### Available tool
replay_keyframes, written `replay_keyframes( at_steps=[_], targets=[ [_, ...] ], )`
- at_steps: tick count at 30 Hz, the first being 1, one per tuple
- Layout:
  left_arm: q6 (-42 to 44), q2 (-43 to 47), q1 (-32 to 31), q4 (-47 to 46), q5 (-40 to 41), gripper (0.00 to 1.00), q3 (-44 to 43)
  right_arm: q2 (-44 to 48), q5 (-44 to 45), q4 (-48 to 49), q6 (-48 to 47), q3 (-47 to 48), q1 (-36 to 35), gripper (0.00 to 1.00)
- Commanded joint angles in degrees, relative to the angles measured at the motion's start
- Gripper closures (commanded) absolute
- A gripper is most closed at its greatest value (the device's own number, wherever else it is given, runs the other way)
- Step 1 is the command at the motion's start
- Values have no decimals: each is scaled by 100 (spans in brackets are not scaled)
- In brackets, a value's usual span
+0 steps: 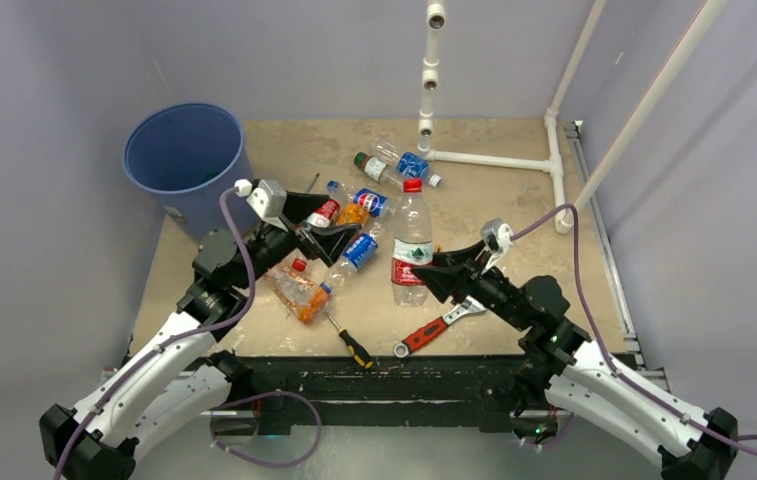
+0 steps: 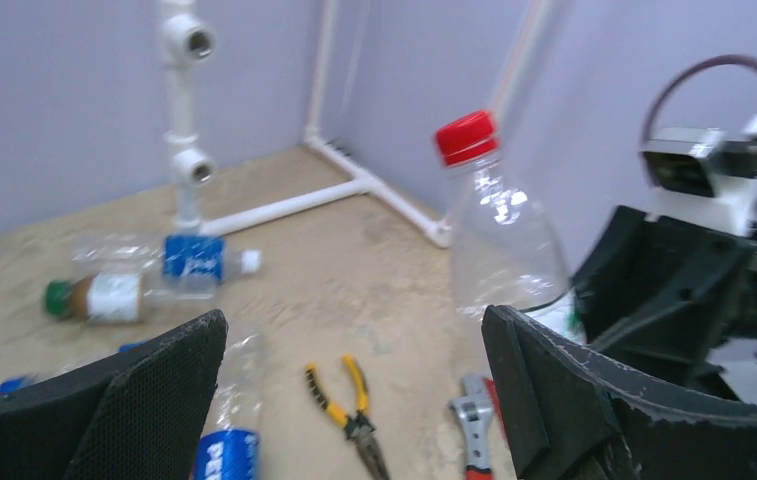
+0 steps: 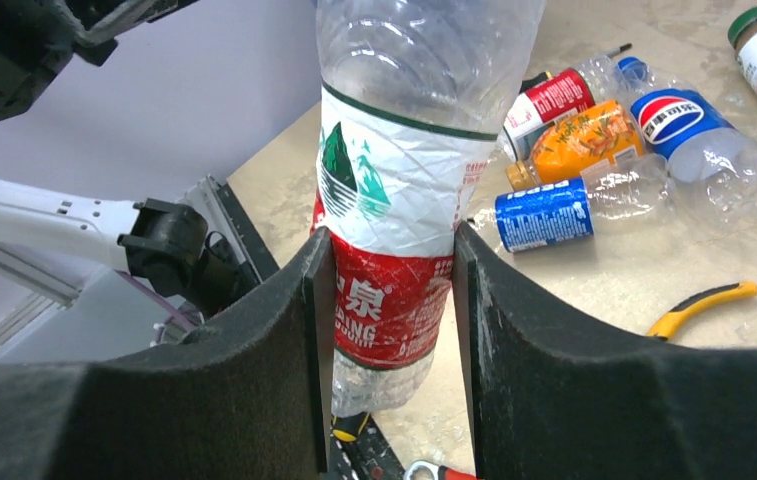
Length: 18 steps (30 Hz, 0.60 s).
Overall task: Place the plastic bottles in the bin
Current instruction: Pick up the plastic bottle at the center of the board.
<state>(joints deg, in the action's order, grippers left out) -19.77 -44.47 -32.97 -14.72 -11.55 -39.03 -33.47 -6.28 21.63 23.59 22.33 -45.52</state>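
Observation:
My right gripper (image 1: 432, 268) is shut on the lower part of a tall clear bottle (image 1: 412, 240) with a red cap and a red and white label; it stands upright between the fingers (image 3: 254, 360) in the right wrist view (image 3: 394, 230). My left gripper (image 1: 337, 233) is open and empty, over a cluster of lying bottles: a red-labelled one (image 1: 325, 212), an orange one (image 1: 354, 214) and blue-labelled ones (image 1: 357, 250). A crushed orange bottle (image 1: 300, 291) lies nearer. Two more bottles (image 1: 399, 165) lie at the back. The blue bin (image 1: 184, 158) stands at the far left.
A screwdriver (image 1: 350, 341) and a red-handled wrench (image 1: 438, 326) lie near the front edge. Yellow pliers (image 2: 349, 405) lie on the table between my left fingers in the wrist view. A white pipe frame (image 1: 494, 160) stands at the back right.

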Motion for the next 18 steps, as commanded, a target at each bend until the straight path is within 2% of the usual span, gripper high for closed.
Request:
replay_keyframes(
  at_steps=[1, 6, 11, 18],
  targets=[
    [-615, -238, 7, -1493, -1725, 2, 139, 281, -258, -330, -346, -184, -70, 68],
    [-1420, -807, 51, -2027, -2625, 4, -86, 25, -292, -159, -506, -159, -192, 72],
    [-2028, -1084, 256, -2263, -2714, 5, -302, 93, 22, -6, -632, -248, -490, 74],
    [-2266, -1650, 318, -1187, -2365, 5, -1135, 107, 370, 91, -790, -264, -795, 76]
  ],
)
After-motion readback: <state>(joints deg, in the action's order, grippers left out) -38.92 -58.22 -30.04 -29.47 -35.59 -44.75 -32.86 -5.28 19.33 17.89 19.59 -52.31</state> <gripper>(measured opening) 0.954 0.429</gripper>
